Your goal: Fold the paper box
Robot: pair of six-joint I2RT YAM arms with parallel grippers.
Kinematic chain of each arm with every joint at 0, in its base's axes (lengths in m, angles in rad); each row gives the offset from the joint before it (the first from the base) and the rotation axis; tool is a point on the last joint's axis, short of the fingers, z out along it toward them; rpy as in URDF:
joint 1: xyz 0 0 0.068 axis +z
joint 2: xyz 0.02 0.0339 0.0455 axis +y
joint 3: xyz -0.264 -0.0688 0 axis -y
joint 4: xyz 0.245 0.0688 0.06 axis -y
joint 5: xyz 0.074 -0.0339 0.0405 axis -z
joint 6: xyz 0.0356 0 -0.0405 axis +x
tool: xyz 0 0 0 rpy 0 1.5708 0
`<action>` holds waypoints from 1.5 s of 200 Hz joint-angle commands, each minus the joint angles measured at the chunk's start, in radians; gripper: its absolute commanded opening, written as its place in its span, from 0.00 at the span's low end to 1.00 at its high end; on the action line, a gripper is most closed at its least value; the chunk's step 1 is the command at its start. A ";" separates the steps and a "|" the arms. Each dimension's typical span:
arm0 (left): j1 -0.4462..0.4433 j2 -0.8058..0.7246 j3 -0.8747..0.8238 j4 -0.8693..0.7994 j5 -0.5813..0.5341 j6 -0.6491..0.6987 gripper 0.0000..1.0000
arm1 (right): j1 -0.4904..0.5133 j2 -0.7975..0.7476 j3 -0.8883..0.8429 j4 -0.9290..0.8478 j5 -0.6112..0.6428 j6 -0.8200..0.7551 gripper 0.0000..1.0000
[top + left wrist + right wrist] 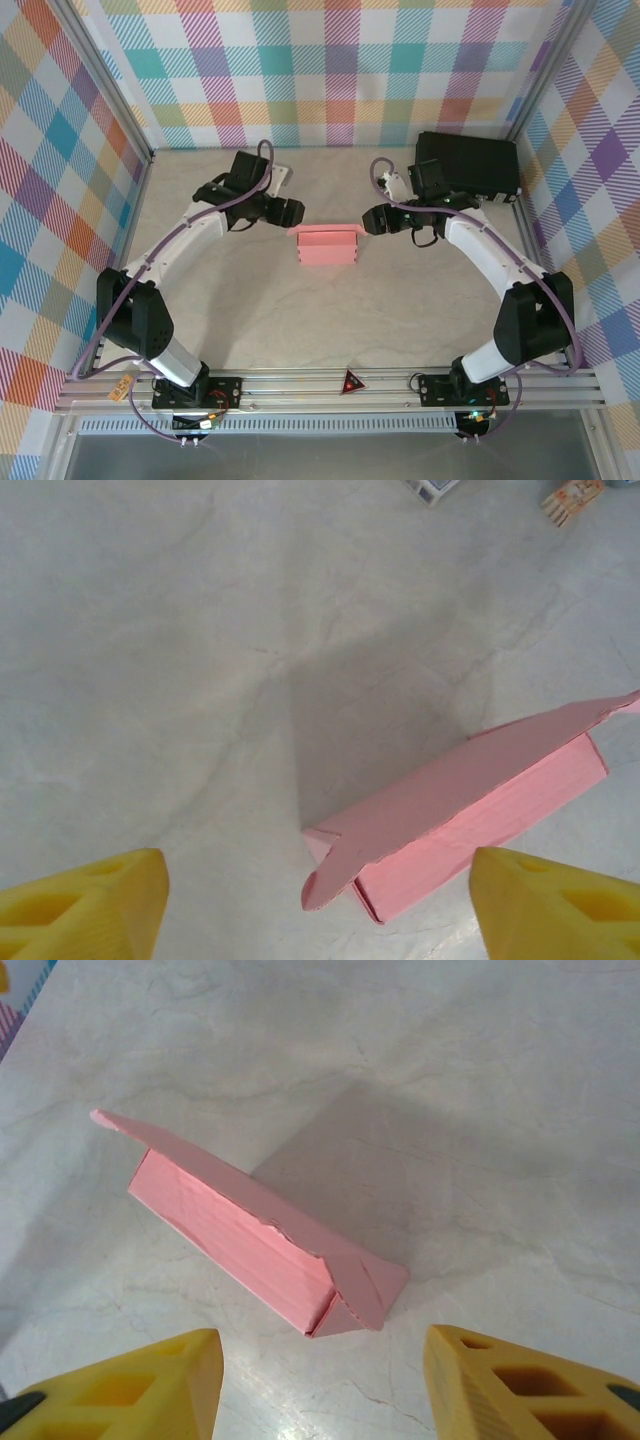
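Observation:
The salmon-pink paper box (pixel 326 245) lies in the middle of the table as a shallow rectangular box with its lid flap standing open. My left gripper (pixel 291 212) hovers just left of the box's left end, open and empty. In the left wrist view the box (pixel 470 810) sits between and beyond the yellow fingertips (pixel 85 900), its rounded tab sticking out at the near end. My right gripper (pixel 373 220) hovers just right of the box's right end, also open. The right wrist view shows the box (pixel 250 1230) ahead of the yellow fingers (pixel 520 1385), untouched.
A larger black case (pixel 468 165) rests at the back right, behind the right arm. The enclosure's chequered walls and metal frame rails bound the marble-patterned table (pixel 330 320). Small objects (pixel 570 498) lie near the table's edge in the left wrist view.

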 commanded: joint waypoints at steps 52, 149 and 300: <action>0.029 -0.022 -0.149 0.187 0.182 -0.164 0.73 | -0.007 0.055 0.008 0.002 -0.107 0.018 0.55; 0.029 0.038 -0.141 0.166 0.203 -0.143 0.65 | -0.007 0.095 0.002 0.025 -0.087 0.067 0.52; 0.029 0.058 -0.147 0.126 0.251 -0.126 0.55 | -0.003 0.131 0.014 0.019 -0.105 0.088 0.47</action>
